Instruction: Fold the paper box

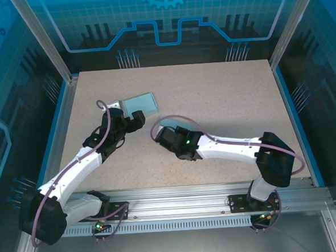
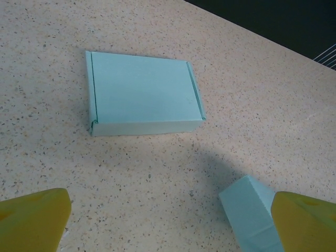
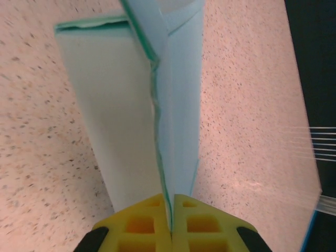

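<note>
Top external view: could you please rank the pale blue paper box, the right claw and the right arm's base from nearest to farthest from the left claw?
1. Pale blue paper box, just beyond the left claw.
2. Right claw, to its right.
3. Right arm's base, near-right edge.

This is a robotics lab test cell. A speckled beige composite desk (image 1: 212, 100) sits inside a cage of silver aluminium extrusion posts (image 1: 37, 40), walled with translucent blue panels (image 1: 93, 22) printed with gear and circuit motifs. Two white jointed robot arms (image 1: 79, 165) are bolted to a slotted aluminium rail (image 1: 184, 208) at the near edge. Mauve cables (image 1: 36, 217) loop along the arms.
</note>
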